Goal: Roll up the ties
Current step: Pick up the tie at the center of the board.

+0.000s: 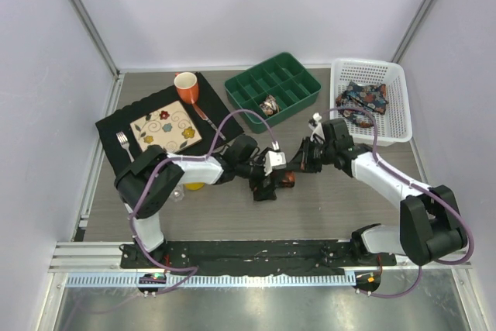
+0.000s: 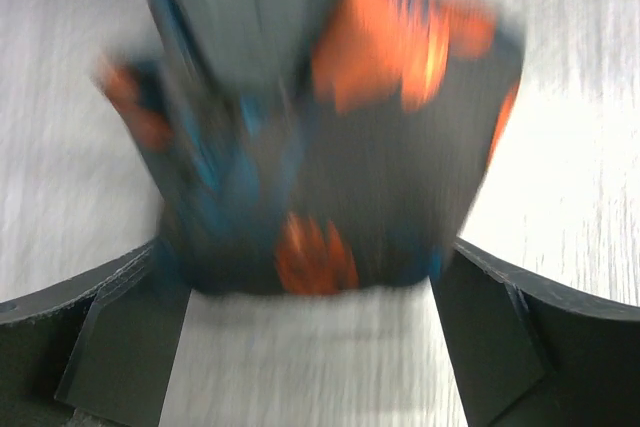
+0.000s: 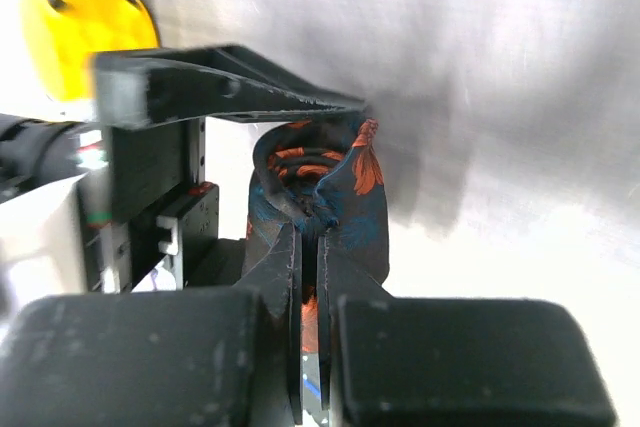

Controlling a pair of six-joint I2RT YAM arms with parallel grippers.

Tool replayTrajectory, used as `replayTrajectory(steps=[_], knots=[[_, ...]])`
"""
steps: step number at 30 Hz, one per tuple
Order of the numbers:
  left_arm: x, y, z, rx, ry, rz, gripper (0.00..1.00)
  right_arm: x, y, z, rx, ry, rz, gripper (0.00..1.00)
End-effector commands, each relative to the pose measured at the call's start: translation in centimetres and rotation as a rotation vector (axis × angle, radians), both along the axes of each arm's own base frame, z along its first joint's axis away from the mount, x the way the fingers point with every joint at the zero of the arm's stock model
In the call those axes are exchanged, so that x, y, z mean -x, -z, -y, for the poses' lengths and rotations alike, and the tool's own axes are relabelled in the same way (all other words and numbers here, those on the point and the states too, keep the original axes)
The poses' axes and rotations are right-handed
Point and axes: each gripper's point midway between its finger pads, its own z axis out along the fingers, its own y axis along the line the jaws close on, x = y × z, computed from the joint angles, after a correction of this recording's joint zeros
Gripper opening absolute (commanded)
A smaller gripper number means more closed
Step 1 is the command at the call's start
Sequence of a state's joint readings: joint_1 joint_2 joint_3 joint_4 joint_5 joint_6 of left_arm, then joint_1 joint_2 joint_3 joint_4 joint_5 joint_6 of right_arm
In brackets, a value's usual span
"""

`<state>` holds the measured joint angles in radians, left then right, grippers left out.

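In the middle of the table, a dark navy tie with orange flowers stands as a coiled bundle between the two grippers. My right gripper is shut on it; in the right wrist view its fingertips pinch the folded inner fabric of the tie coil. My left gripper is open. In the left wrist view the blurred tie sits just beyond its wide jaws and spans the gap between them. One left finger reaches over the top of the coil.
A green divided tray at the back holds one rolled tie. A white basket at the back right holds more ties. At the left a black placemat carries a plate, orange mug, fork and knife. A yellow object lies by the left arm.
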<state>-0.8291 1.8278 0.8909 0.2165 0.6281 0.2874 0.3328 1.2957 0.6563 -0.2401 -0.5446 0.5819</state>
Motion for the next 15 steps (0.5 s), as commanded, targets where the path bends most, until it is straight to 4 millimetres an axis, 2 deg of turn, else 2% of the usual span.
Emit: replayTrajectory(steps=[1,8,10,12,15], knots=[[-0.7,-1.9,-2.9,-0.036,-0.08,-0.059,1.0,-3.5,-3.5,0.8,0.12,-0.023,0.151,0.01],[-1.9,-4.3,-6.8,-0.064,-0.156,-0.064,1.0,-5.1,-5.3,1.8,0.186,0.016,0.206,0.01],[-2.8,-5.2,-7.8,-0.069,-0.201,-0.056,1.0,-5.5,-6.0,2.1,0.199,0.033,0.218,0.01],[-4.3,-6.8,-8.7,-0.057,-0.255,-0.065,1.0,-6.0,-6.7,2.4,0.218,0.049,0.236,0.01],[-8.5,-10.3,-9.2,-0.002,-0.343,0.007,1.0,-6.7,-7.4,2.7,0.243,0.064,0.252,0.01]])
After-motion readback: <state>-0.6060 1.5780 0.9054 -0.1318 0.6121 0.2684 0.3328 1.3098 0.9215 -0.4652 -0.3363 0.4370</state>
